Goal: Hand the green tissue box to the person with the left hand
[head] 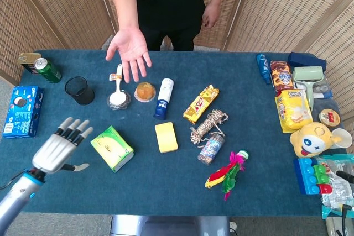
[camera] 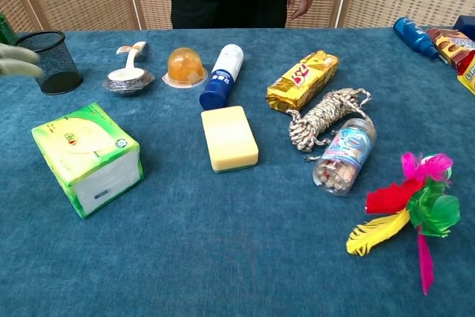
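The green tissue box (head: pixel 112 147) lies on the blue table, left of centre; the chest view shows the green tissue box (camera: pixel 87 157) at the left. My left hand (head: pixel 59 147) hovers just left of the box, fingers spread, holding nothing; only blurred fingertips (camera: pixel 16 61) show at the chest view's left edge. The person's open palm (head: pixel 129 52) is held out over the table's far edge, above the box. My right hand is out of both views.
A black mesh cup (head: pixel 79 90), a white spoon on a foil dish (head: pixel 118 96), an orange jelly cup (head: pixel 145 91), a blue-white bottle (head: pixel 164 98) and a yellow sponge (head: pixel 166 137) lie around the box. A blue cookie box (head: pixel 22 110) sits at the left edge.
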